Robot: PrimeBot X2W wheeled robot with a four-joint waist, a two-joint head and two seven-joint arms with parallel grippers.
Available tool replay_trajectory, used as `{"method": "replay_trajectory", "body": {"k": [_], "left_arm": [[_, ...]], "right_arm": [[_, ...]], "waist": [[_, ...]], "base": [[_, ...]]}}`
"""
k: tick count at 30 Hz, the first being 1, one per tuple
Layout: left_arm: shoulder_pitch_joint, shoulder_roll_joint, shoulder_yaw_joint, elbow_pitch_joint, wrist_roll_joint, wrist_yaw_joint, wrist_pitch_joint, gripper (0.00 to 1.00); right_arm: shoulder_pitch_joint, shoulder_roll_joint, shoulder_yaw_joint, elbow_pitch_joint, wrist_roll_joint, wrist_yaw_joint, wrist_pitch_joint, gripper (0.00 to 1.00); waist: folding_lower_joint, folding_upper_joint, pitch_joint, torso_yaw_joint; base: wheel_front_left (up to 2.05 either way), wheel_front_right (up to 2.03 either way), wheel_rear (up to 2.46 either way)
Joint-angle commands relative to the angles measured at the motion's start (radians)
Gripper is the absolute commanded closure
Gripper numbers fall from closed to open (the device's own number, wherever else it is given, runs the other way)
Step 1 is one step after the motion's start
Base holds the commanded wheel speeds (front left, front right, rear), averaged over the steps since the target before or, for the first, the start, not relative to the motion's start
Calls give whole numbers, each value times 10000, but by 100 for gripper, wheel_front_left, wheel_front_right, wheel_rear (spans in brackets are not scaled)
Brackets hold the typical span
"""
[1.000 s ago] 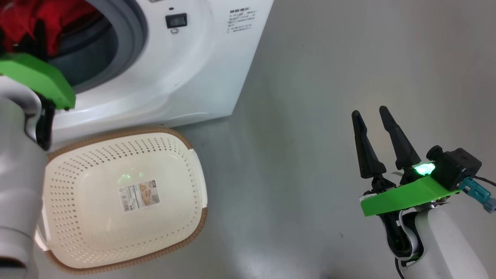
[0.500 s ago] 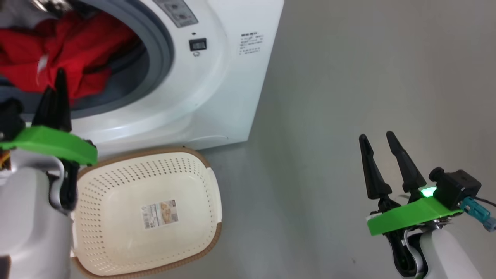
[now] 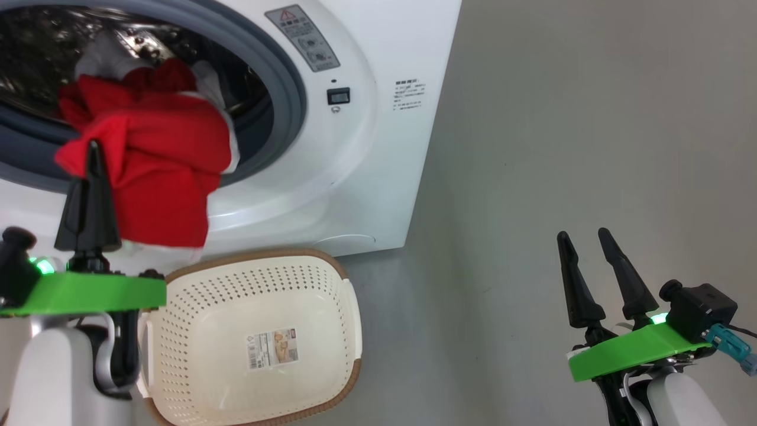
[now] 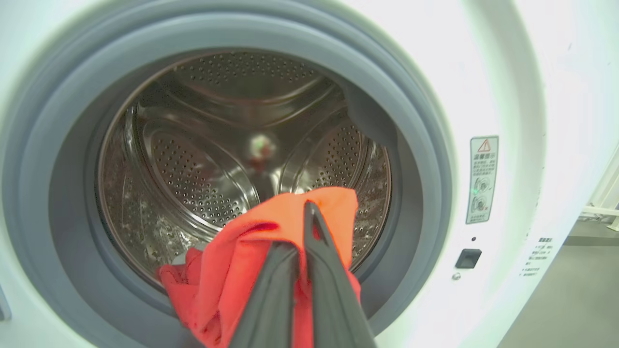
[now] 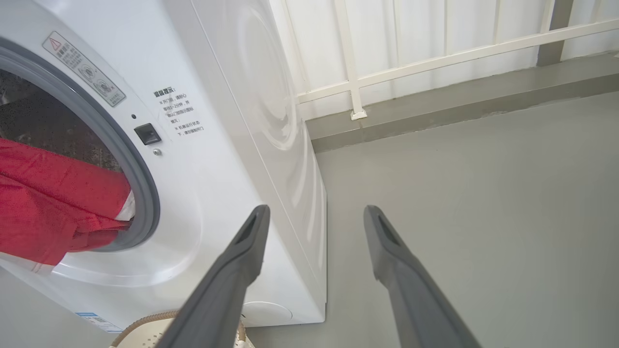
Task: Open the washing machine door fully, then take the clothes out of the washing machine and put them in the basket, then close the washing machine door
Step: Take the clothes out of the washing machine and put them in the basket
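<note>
The white washing machine (image 3: 366, 148) stands at the upper left with its drum mouth uncovered; the washing machine door is out of view. Red clothes (image 3: 159, 160) with white trim hang out of the drum, over the grey ring and down the front panel. My left gripper (image 3: 92, 160) points up just in front of that opening, shut on the red clothes (image 4: 242, 261); in the left wrist view its fingers (image 4: 319, 270) pinch the fabric before the steel drum. The cream basket (image 3: 195, 331) sits on the floor below, with nothing in it. My right gripper (image 3: 585, 242) stands open at the lower right, holding nothing.
Grey floor stretches to the right of the machine (image 5: 232, 96). In the right wrist view, a white railing (image 5: 353, 72) on a low kerb runs behind the machine, and the basket's brown rim (image 5: 145, 323) shows at the bottom edge.
The head camera has tilted up. My left gripper has drawn back out of the drum, pulling the red clothes over the ring so that they hang outside. The right gripper stays open.
</note>
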Motion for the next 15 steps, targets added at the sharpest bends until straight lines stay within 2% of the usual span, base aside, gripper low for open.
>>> {"method": "replay_trajectory", "body": {"k": [1, 8, 15], "left_arm": [[166, 201, 339, -533, 130, -54, -77, 100], [814, -17, 349, -1947, 347, -55, -77, 100], [1165, -151, 204, -2331, 498, -55, -78, 100]], "right_arm": [[37, -3, 203, -200, -146, 63, -65, 0], [49, -3, 167, -194, -173, 63, -65, 0], [-15, -3, 212, -171, -180, 63, -65, 0]], "waist": [[0, 0, -99, 84], [0, 0, -87, 176], [0, 0, 13, 204]], "base": [[0, 0, 0], [0, 0, 0], [0, 0, 0]]}}
